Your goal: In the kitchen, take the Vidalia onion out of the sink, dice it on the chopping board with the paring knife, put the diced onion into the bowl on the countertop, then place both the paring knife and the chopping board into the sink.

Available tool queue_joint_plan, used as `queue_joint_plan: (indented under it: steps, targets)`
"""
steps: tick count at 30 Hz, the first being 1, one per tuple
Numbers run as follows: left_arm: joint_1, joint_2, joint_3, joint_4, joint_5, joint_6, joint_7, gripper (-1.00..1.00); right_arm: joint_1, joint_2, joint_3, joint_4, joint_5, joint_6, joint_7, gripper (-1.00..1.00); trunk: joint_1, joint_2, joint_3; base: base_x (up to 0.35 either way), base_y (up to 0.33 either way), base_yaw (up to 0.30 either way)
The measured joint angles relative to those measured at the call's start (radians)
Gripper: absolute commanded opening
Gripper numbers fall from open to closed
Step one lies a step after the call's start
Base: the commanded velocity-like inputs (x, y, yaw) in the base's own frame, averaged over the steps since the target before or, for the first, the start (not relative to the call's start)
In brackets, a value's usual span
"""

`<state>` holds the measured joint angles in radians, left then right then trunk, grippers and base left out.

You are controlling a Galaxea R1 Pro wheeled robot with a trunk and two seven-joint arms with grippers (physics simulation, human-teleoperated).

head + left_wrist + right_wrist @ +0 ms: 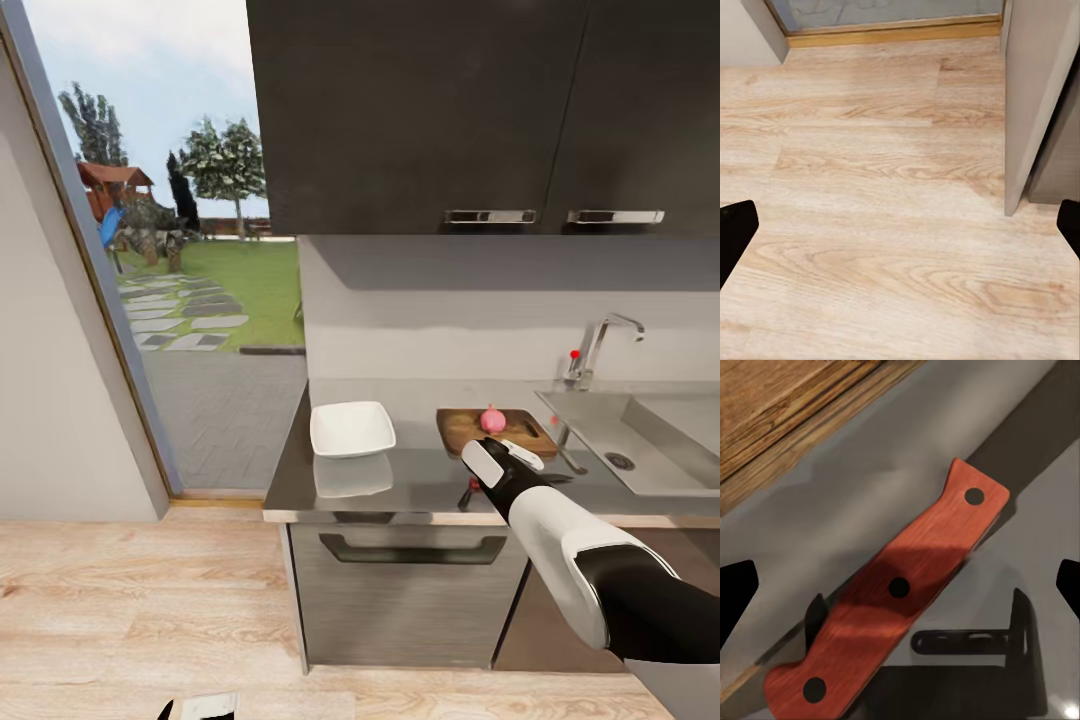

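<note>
No readable writing or brand marks on anything.

R gripper [900, 585] hovers low over the countertop [420, 480], fingers spread wide w/ tips at the wrist view's edges, gripping nothing. Directly under it: paring knife [892, 592], red handle w/ three dark rivets, lying flat on the counter, not touched. Just beyond the knife, the chopping board [500, 430], its edge close to the handle. On the board sits the Vidalia onion [492, 419], pinkish, whole. Past the gripper's left side on the counter, the bowl [351, 428], white, apart from the board. To its right, the sink [640, 445] w/ tap [598, 345] behind.

L gripper [900, 225] hangs low over wood floor [885, 187], fingers wide apart, holding nothing.
</note>
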<state>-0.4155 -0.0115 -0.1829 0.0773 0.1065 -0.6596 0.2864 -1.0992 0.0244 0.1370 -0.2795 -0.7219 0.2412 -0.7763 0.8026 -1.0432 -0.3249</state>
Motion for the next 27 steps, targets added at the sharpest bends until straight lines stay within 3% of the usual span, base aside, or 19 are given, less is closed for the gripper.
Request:
queue_joint_plan:
  steps: [27]
  targets:
    - [0.0, 0.0, 0.0, 0.0, 0.0, 0.015, -0.002, 1.0, 0.0, -0.005, -0.001, 0.023, 0.0, -0.004, 0.001, 1.0, 0.0, 0.0, -0.013, 0.001, 0.0, 0.0]
